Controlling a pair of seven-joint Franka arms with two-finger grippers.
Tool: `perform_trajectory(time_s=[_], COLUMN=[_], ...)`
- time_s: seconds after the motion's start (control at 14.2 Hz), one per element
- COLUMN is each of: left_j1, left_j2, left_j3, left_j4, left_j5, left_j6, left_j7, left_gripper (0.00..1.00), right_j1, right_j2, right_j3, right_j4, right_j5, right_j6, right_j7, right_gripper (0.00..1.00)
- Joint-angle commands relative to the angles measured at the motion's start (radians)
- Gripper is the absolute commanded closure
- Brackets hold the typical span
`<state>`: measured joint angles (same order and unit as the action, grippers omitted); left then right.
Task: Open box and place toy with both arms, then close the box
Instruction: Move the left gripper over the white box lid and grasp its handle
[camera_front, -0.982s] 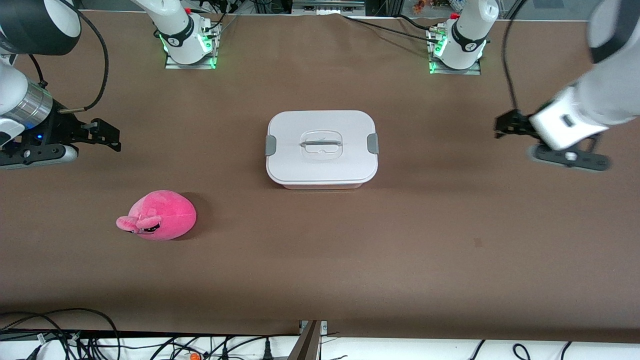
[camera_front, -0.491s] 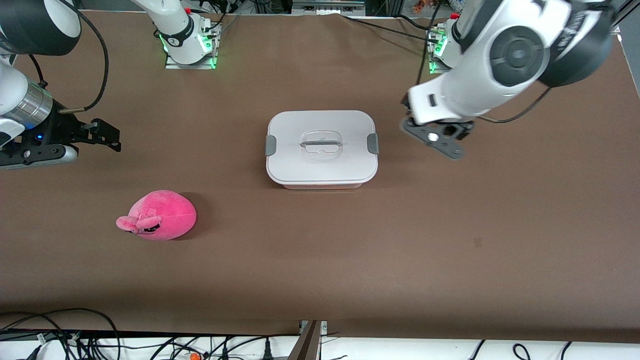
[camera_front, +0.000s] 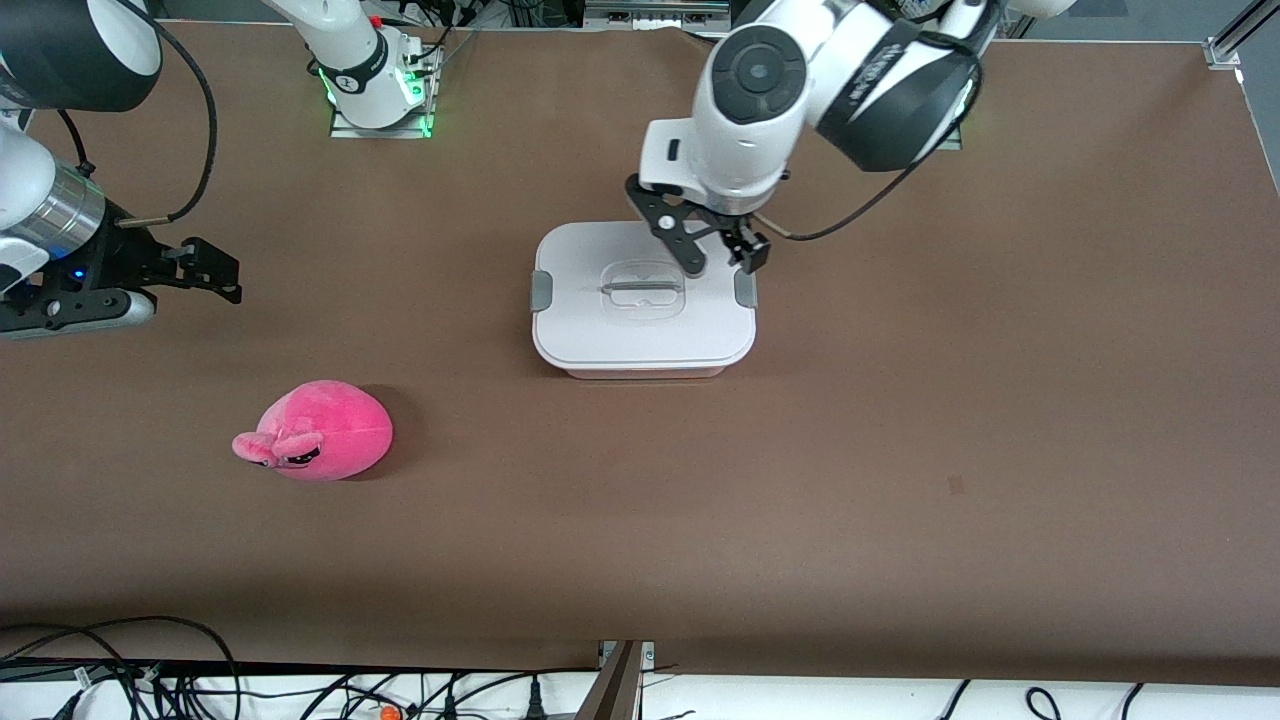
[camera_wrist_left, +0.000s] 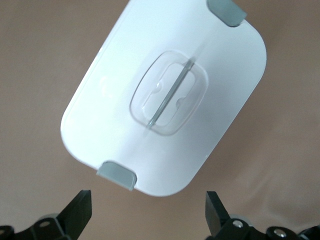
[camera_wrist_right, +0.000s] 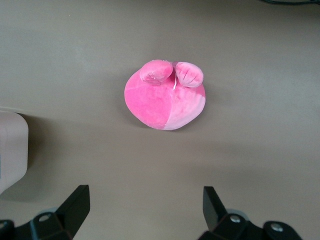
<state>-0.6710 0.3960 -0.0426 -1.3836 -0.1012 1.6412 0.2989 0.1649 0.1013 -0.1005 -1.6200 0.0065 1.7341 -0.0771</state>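
Observation:
The box stands mid-table with its white lid on and both grey clips down. My left gripper is open and empty above the lid's end toward the left arm, between the clear handle and that clip. In the left wrist view the box lies below the open left gripper. The pink plush toy lies nearer the front camera, toward the right arm's end. My right gripper is open and empty; its wrist view shows the gripper and the toy.
The two arm bases with green lights stand along the table's back edge. Cables lie below the table's front edge. A corner of the box shows in the right wrist view.
My left arm has swung in from the left arm's end of the table to above the box lid. The right arm, the toy and the box have not moved.

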Motion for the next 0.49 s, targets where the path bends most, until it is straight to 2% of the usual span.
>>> perform_trajectory(time_s=[0.0,0.14,0.42], left_j1=[-0.033,-0.059,-0.091], left_j2=[0.032,0.064,0.07], left_j3=[0.015,0.017,0.015], left_j4=[0.0,-0.003,-0.092], left_j5=[0.069,0.072,0.135], left_j6=[0.081,0.152,0.301], left_j7=[0.132,0.163,0.17], left_gripper=[0.0,0.0,0.0], right_j1=[0.001,0.001,0.001], right_j2=[0.004,0.005,0.005], right_j3=[-0.002,-0.002,-0.002], right_j4=[0.009,0.009,0.009], right_j5=[0.0,0.0,0.001], right_j6=[-0.002,-0.002,-0.002], right_j7=[0.008,0.008,0.008], right_gripper=[0.0,0.0,0.0])
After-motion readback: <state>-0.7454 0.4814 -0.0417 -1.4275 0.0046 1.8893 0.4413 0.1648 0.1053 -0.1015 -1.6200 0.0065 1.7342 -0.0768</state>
